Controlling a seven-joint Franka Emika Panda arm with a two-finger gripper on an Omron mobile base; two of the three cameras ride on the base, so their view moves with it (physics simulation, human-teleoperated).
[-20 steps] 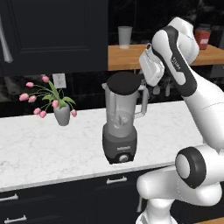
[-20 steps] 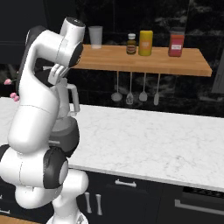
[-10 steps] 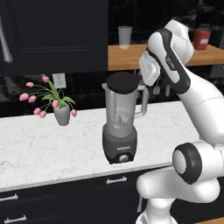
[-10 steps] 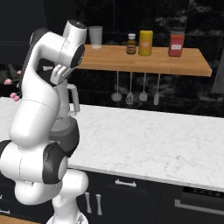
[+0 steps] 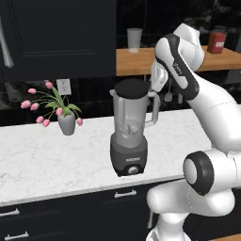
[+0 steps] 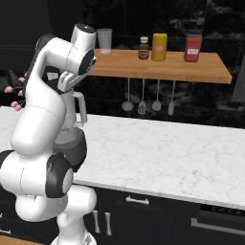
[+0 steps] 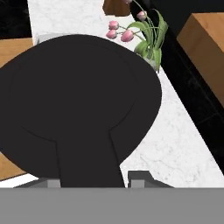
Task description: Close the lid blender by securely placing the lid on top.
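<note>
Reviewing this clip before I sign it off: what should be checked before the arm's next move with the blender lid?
1. Lid over the blender mouth: ok, it covers the jar top.
2. Lid fully seated: cannot tell.
3. Gripper straddling the lid's tab: ok in the hand view.
4. Fingers released from the tab: cannot tell.
5. Blender upright on the counter: ok.
6. Flower vase apart from the blender: ok.
</note>
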